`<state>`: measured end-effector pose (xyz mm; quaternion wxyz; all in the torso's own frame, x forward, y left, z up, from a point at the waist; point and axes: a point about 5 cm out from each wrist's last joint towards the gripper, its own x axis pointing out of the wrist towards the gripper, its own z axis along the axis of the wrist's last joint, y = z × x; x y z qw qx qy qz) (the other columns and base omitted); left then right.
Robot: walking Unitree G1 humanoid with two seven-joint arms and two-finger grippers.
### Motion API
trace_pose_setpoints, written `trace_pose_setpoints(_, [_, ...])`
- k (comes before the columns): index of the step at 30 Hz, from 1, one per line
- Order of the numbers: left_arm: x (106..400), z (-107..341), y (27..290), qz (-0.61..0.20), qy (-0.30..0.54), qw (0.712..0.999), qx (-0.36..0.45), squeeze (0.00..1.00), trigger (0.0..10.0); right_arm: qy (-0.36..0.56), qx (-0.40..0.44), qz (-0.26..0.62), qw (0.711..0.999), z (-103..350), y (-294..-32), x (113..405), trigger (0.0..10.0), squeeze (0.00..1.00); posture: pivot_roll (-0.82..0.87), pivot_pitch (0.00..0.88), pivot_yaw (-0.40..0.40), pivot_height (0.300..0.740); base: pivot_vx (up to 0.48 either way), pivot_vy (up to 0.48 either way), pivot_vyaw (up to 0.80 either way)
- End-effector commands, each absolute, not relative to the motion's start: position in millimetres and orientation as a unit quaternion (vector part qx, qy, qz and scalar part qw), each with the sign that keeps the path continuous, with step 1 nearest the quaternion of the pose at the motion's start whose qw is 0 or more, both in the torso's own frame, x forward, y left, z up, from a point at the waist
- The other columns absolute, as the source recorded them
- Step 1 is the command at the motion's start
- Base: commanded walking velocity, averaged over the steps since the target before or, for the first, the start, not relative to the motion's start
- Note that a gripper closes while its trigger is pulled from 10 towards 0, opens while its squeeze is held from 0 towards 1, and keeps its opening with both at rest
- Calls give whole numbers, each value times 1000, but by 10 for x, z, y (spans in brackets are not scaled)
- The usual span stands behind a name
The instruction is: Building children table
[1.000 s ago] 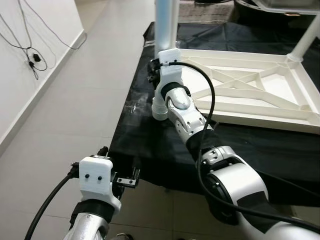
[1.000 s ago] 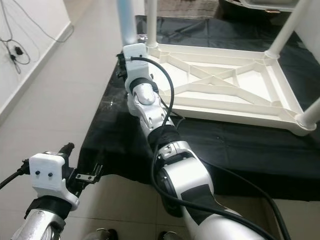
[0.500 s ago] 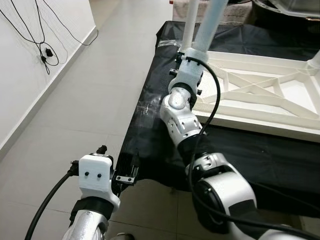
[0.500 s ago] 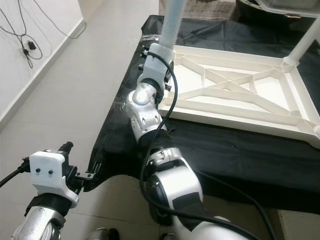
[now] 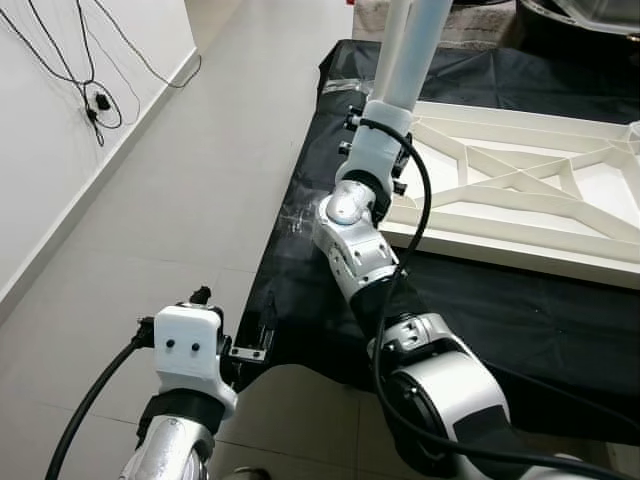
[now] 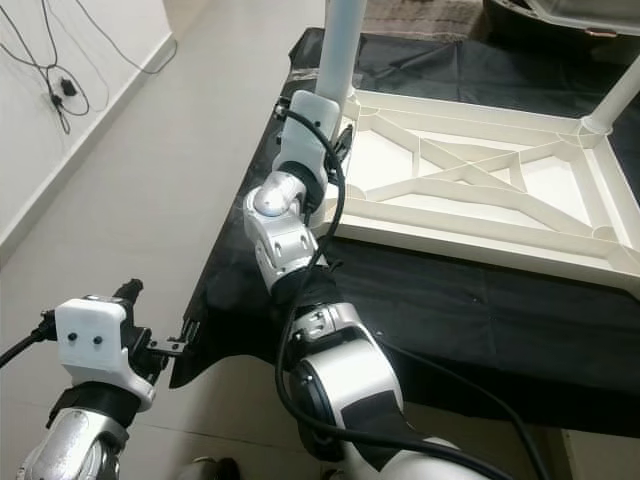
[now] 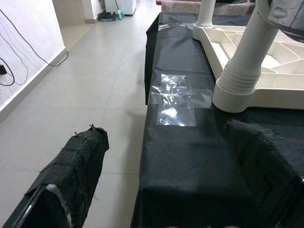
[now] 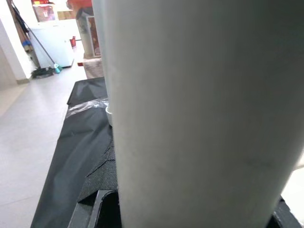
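Note:
A white table top [image 5: 520, 190] lies upside down on a black cloth [image 5: 500, 300]. My right gripper [image 5: 375, 150] is shut on a white table leg [image 5: 410, 50], which leans slightly right over the top's near left corner. The left wrist view shows this leg [image 7: 256, 42] with its ribbed end [image 7: 232, 92] in the socket at the frame's corner. In the right wrist view the leg [image 8: 190, 95] sits close against the camera. My left gripper [image 5: 250, 350] hangs low by the cloth's left front edge, open, with nothing between its fingers [image 7: 71, 175].
Another leg [image 6: 620, 95] stands fitted at the top's far right corner, and one more [image 7: 204, 14] at the far left. A patch of clear tape [image 7: 178, 102] lies on the cloth. Tiled floor [image 5: 180, 200] and a white wall with cables [image 5: 90, 100] are on the left.
My right gripper turned and tilted the leg, which was already at the top's near left corner. The camera view shifted. The left gripper stayed low.

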<state>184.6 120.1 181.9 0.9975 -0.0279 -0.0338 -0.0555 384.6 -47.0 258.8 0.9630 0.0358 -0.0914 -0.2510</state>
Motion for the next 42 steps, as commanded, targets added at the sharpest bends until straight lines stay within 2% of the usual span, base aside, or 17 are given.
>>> trace_pose_setpoints(1, [1848, 1776, 1209, -54, -27, 998, -25, 0, 10000, 70, -68, -294, 951, 1834, -630, 3794, 10000, 0, 134, 192, -33, 740, 0, 0, 0])
trace_pose_setpoints(4, [1853, 1771, 1203, -54, -28, 998, -25, 0, 10000, 50, -73, -322, 943, 1903, -698, 3791, 10000, 0, 132, 188, -34, 740, 0, 0, 0])
trace_pose_setpoints(11, [1863, 1771, 1197, -55, -29, 998, -25, 0, 10000, -19, -92, -317, 944, 2083, -602, 3761, 10000, 0, 132, 179, -34, 740, 0, 0, 0])
trace_pose_setpoints(14, [1869, 1765, 1204, -54, -29, 998, -24, 0, 10000, -56, -27, -271, 961, 2249, -524, 3782, 10000, 0, 135, 170, -36, 740, 0, 0, 0])
trace_pose_setpoints(17, [1872, 1761, 1208, -54, -29, 998, -22, 0, 10000, -77, 29, -255, 963, 2432, -508, 3783, 10000, 0, 133, 167, -35, 740, 0, 0, 0])
trace_pose_setpoints(23, [1908, 1757, 1210, -54, -33, 998, -20, 0, 10000, -179, 68, -227, 955, 2970, -555, 3770, 10000, 0, 129, 153, -38, 740, 0, 0, 0])
trace_pose_setpoints(26, [1913, 1756, 1210, -54, -33, 998, -20, 0, 10000, -189, 68, -227, 953, 3025, -570, 3769, 10000, 0, 129, 153, -38, 740, 0, 0, 0])
trace_pose_setpoints(28, [1924, 1753, 1211, -55, -34, 998, -20, 0, 10000, -231, 79, -204, 948, 3227, -628, 3770, 10000, 0, 126, 152, -37, 740, 0, 0, 0])
trace_pose_setpoints(31, [1927, 1746, 1211, -55, -34, 998, -19, 0, 10000, -249, 81, -166, 951, 3302, -641, 3778, 10000, 0, 125, 151, -35, 740, 0, 0, 0])
trace_pose_setpoints(32, [1927, 1746, 1211, -55, -34, 998, -19, 0, 10000, -249, 81, -166, 951, 3302, -641, 3778, 10000, 0, 125, 151, -35, 740, 0, 0, 0])
trace_pose_setpoints(35, [1934, 1742, 1214, -56, -34, 998, -18, 0, 10000, -214, 104, -52, 970, 3118, -549, 3830, 10000, 0, 128, 149, -32, 740, 0, 0, 0])
trace_pose_setpoints(37, [1936, 1743, 1215, -56, -34, 998, -18, 0, 10000, -194, 114, -23, 974, 3022, -518, 3844, 10000, 0, 128, 149, -32, 740, 0, 0, 0])
trace_pose_setpoints(40, [1938, 1744, 1216, -57, -35, 998, -17, 0, 10000, -143, 130, 28, 981, 2815, -440, 3873, 10000, 0, 128, 149, -32, 740, 0, 0, 0])
trace_pose_setpoints(42, [1940, 1748, 1228, -56, -36, 998, -15, 0, 10000, -67, 121, 97, 986, 2470, -344, 3882, 10000, 0, 132, 155, -30, 740, 0, 0, 0])
